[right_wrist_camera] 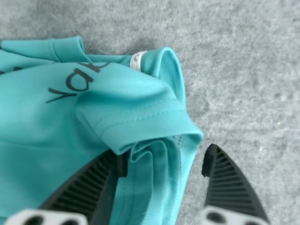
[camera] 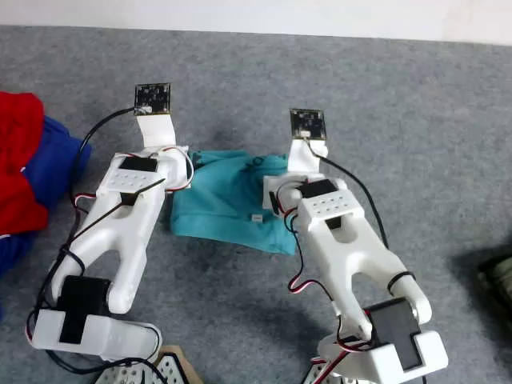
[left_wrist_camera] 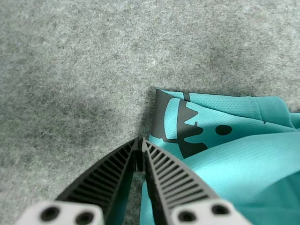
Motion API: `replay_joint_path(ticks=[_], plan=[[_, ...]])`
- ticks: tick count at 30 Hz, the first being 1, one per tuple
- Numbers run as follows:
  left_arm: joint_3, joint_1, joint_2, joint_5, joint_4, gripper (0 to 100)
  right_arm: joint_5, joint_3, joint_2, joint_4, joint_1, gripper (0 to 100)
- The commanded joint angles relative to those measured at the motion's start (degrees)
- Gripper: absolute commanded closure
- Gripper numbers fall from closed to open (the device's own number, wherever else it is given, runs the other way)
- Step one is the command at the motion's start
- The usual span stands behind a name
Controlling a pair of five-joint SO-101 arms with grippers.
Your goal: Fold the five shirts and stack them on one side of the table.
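Grey felt counter [camera: 416, 104] carries the crumpled teal shirt [camera: 224, 204] between both arms; right tool [right_wrist_camera: 166, 157] gapes wide astride the shirt's folded hem; left tool [left_wrist_camera: 140, 143] pressed closed at its printed corner, hold on cloth unclear.

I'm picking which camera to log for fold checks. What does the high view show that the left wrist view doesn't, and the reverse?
The high view adds the left arm and right arm at opposite ends of the teal shirt, plus a red and blue pile of clothes at the table's edge. The left wrist view adds the left gripper, jaws shut on the shirt's edge, and the dark print on the fabric. Both share the teal shirt and the gray table cover.
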Motion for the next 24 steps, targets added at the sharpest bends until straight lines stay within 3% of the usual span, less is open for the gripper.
replay_joint_path(ticks=[1,12,24], plan=[[-2.1,-0.7,-0.2,-0.3,-0.7,99,0.6,-0.8,0.5,0.2,0.9,73.6],[-2.1,-0.7,-0.2,-0.3,-0.7,99,0.3,-15.6,18.1,5.9,0.1,73.6],[-2.3,-1.9,-0.4,-0.3,-0.7,99,-1.2,-18.8,20.1,4.8,-11.4,73.6]])
